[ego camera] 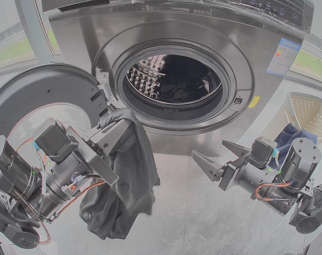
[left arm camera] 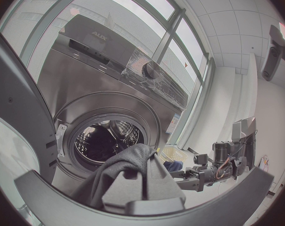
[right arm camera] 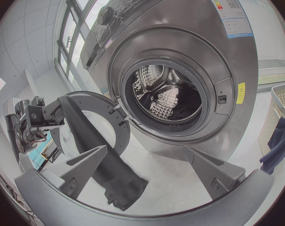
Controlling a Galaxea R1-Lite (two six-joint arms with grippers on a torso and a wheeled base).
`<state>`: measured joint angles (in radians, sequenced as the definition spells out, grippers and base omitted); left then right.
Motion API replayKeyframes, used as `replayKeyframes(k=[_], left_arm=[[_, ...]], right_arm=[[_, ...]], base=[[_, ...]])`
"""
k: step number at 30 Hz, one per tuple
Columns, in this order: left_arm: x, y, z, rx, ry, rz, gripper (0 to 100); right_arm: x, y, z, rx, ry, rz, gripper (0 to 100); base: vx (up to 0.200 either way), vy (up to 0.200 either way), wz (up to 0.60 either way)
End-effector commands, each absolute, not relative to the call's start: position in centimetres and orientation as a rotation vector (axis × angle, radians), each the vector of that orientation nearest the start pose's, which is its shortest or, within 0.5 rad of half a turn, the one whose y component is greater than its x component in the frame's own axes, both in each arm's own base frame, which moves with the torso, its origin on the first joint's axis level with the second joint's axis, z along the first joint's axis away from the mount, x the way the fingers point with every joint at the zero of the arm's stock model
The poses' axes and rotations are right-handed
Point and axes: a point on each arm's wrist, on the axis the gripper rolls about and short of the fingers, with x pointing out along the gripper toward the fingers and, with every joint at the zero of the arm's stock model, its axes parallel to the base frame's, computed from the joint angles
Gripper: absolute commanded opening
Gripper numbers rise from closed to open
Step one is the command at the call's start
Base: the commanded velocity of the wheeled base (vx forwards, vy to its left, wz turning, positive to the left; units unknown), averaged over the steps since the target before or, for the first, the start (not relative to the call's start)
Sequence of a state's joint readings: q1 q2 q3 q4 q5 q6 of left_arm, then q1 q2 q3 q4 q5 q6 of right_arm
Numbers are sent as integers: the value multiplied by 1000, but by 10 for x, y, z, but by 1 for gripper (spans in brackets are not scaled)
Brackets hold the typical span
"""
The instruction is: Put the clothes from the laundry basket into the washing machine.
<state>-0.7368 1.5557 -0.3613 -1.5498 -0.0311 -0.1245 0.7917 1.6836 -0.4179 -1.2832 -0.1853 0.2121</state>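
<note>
There are two tools. The left tool [ego camera: 123, 128] is clenched on one dark grey fabric garment [ego camera: 132, 181], which drapes over its fingers and hangs loose below it, clear of the floor. The right tool [ego camera: 207, 147] is released, jaws spread wide with nothing between them.

One grey metal front-loading washing machine [ego camera: 189, 29] stands just ahead of both tools. Its one round drum opening [ego camera: 173, 78] lies beyond the left tool and towards the right tool's side. The round grey door with a glass centre [ego camera: 44, 89] is swung fully open, just behind the left tool on its outer side. Dark clothing [ego camera: 178, 85] lies inside the steel drum; how many pieces cannot be told.

One cream perforated plastic laundry basket [ego camera: 306, 110] sits beside the machine, just beyond the right tool's wrist on its outer side. One blue garment [ego camera: 292, 135] hangs over its near rim.

Under both tools is a pale grey tiled floor [ego camera: 203, 216]. Large framed windows [left arm camera: 167, 32] rise behind the machine, with white walls and a white panelled ceiling.
</note>
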Motion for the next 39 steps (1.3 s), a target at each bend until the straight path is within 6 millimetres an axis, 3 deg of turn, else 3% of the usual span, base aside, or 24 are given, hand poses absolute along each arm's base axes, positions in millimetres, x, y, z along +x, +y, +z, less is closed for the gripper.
replayKeyframes(k=[1, 14, 22, 28, 36, 39], left_arm=[[177, -159, 202, -245, -300, -762, 0], [191, -169, 194, -237, -269, -740, 0], [232, -207, 179, -224, -224, -731, 0], [254, -223, 174, -218, -204, -697, 0], [263, -225, 185, -222, -222, -682, 0], [263, -224, 200, -236, -259, -682, 0]], right_arm=[[187, 183, 151, 192, 60, 604, 100], [187, 183, 152, 188, 57, 601, 100], [187, 188, 148, 168, 63, 614, 100], [181, 195, 136, 121, 101, 648, 100], [177, 207, 129, 119, 108, 690, 100], [176, 217, 120, 114, 124, 732, 100]], base=[[0, 0, 0], [0, 0, 0], [0, 0, 0], [0, 0, 0], [0, 0, 0], [0, 0, 0]])
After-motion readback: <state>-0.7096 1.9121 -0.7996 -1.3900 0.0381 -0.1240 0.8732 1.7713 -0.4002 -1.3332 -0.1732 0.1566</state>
